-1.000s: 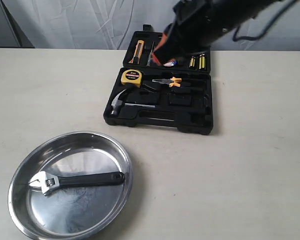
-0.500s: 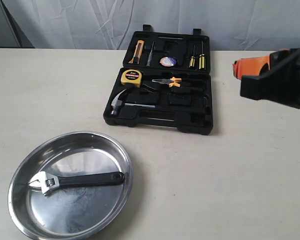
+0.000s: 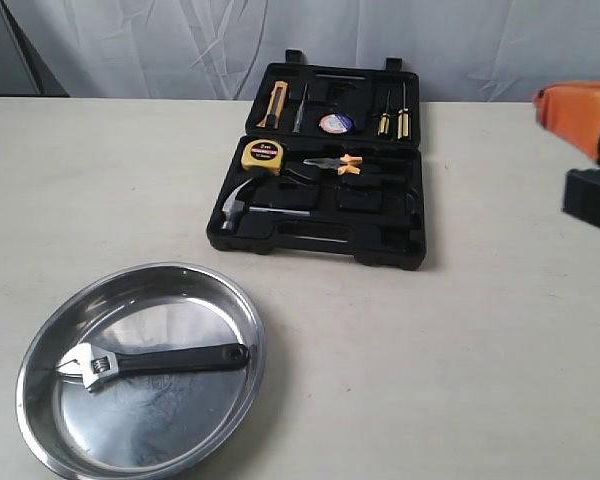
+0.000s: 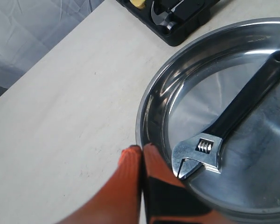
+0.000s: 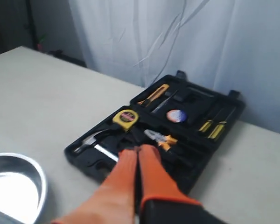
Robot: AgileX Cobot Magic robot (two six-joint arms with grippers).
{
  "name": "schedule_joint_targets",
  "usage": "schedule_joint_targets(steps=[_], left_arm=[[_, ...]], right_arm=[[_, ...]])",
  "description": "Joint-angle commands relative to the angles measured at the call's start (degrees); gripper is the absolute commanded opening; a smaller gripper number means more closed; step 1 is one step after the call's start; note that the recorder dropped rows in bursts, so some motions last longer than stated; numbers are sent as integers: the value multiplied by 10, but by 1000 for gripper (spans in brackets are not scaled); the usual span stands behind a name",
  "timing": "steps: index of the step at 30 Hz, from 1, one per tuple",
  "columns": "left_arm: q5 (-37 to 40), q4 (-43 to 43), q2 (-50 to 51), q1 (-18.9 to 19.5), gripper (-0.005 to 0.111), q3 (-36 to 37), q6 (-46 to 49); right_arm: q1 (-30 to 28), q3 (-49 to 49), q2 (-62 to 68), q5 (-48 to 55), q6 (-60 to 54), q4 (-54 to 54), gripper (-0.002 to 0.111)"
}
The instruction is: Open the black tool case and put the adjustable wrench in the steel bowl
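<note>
The adjustable wrench (image 3: 155, 362) lies flat in the steel bowl (image 3: 145, 270), task apparently complete. Rigid and likely head-heavy, slick on polished steel, it would be best taken across its black handle. The black tool case (image 3: 380, 250) stands open beyond on the worktop (image 3: 480, 350). The left tool (image 4: 140, 150) and right tool (image 5: 136, 150) are both pinched together, empty.

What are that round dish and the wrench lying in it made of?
The dish looks like polished steel: mirror-like reflections, rolled rim. The wrench seems to have a bright metal head and a matte black handle, maybe coated; I cannot tell.
</note>
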Motion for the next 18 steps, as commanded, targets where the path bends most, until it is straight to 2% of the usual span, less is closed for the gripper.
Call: schedule_joint_targets(steps=[1,4,5,7,10,15,18], left_arm=[[-4,-2,-4,-2,0,1,0],[-4,-2,-4,-2,0,1,0],[-4,-2,-4,-2,0,1,0],[-4,-2,-4,-2,0,1,0],[-4,-2,-4,-2,0,1,0],[-4,-4,-4,-2,0,1,0],[-4,-2,-4,-2,0,1,0]], right_arm=[[-127,7,-63,12,7,-10,-1],[-241,32,-109,10,32,-9,-1],[-299,51,-138,15,43,-9,-1],[-354,73,-156,44,43,-9,-1],[-369,90,-159,84,43,-9,-1],[-367,175,-211,69,46,11,-1],[-352,222,-271,68,109,-32,-1]])
